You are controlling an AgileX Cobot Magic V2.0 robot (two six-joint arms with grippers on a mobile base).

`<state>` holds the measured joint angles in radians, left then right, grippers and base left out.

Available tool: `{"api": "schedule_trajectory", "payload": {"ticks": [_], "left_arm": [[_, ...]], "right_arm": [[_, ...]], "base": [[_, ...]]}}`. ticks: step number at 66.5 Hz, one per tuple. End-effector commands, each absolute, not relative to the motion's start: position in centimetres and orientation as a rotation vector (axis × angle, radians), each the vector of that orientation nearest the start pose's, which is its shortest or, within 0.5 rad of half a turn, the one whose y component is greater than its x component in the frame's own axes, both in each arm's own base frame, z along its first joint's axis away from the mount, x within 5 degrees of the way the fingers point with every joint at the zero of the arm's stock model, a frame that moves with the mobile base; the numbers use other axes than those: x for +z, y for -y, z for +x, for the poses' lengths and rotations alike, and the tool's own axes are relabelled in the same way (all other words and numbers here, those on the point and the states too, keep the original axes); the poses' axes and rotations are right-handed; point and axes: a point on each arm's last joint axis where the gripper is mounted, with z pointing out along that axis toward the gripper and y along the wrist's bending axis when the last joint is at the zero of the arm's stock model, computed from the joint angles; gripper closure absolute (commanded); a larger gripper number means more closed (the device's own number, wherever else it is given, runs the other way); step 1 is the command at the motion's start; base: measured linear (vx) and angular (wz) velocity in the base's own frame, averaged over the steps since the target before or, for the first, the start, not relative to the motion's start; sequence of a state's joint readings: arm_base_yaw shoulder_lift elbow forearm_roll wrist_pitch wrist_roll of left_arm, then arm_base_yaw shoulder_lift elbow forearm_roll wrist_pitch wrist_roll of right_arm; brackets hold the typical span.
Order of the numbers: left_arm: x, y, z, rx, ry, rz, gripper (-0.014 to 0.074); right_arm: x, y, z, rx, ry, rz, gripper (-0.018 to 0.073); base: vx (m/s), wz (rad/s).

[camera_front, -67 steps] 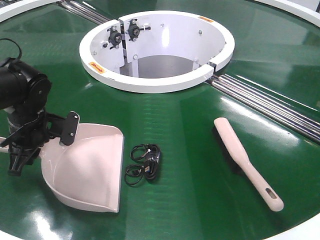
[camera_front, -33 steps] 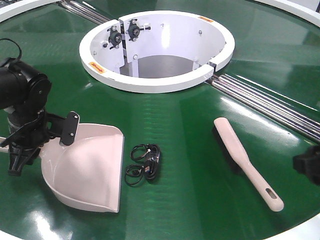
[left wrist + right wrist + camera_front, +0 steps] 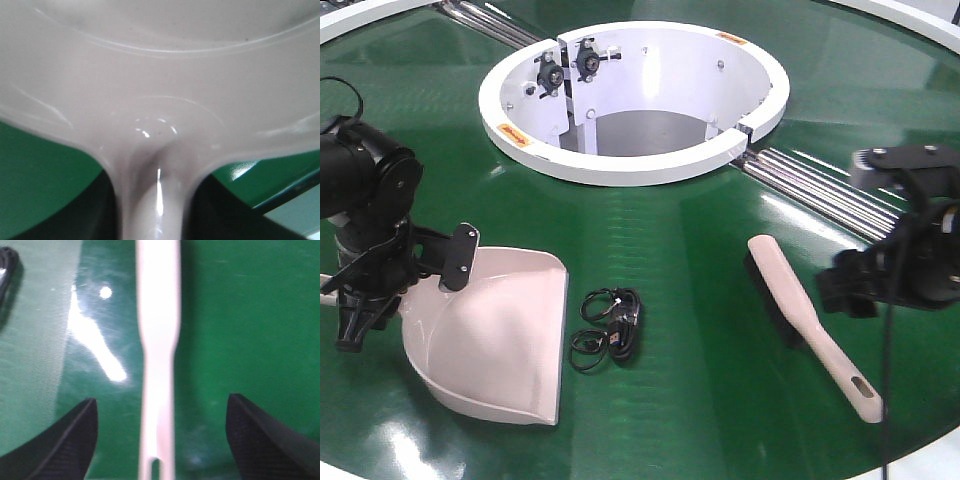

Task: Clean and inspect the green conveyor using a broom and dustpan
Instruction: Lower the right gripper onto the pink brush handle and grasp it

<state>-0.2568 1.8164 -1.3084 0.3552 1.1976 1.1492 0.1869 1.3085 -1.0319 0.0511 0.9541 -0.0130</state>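
The right claw (image 3: 161,399) has come in from the right edge of the front view, where a second ago only a piece of it showed; the dustpan, broom and left arm have not shifted. The claw is released: in its wrist view the two black fingers (image 3: 65,440) stand wide apart with the broom (image 3: 800,305) handle running up between them, touching neither. That view is blurred, and the brush head is cut off at its top edge. From the front the arm is smeared and partly out of frame, hanging over the belt just right of the broom.

The left claw (image 3: 405,290) sits astride the rear of the dustpan (image 3: 505,340), fingers closed on it. The dustpan's handle runs off the left edge. The left wrist view shows only pink plastic where handle meets scoop, out of focus, with dark shapes either side that I cannot identify.

The broom lies flat on the conveyor (image 3: 700,400), slotted end nearest the camera, its bristles mostly hidden beneath. Between broom and dustpan lies a coiled black cord (image 3: 610,328), touching neither. Beyond are the white ring hub (image 3: 640,170) and the silver rails (image 3: 840,200).
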Motion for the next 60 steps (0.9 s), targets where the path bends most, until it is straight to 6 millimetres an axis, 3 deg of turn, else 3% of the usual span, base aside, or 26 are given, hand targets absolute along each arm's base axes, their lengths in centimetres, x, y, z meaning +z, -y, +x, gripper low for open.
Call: {"api": "schedule_trajectory", "payload": {"ticks": [1,30,60], "left_arm": [[24.0,5.8,33.6,0.512,-2.34,2.259,0.0603],[24.0,5.8,33.6,0.512,-2.34,2.259,0.0603],[24.0,5.8,33.6,0.512,-2.34,2.259,0.0603]], "right_arm": [[30.5,-5.8,26.2,0.103,-2.685,-0.216,0.0043],[25.9,-6.6,30.4,0.033,-2.967,-0.235,0.0043],[21.6,-7.1,32.3,0.016,-3.113,-0.241,0.0043]], "base": [[0.0,0.0],[0.0,0.0],[0.0,0.0]]}}
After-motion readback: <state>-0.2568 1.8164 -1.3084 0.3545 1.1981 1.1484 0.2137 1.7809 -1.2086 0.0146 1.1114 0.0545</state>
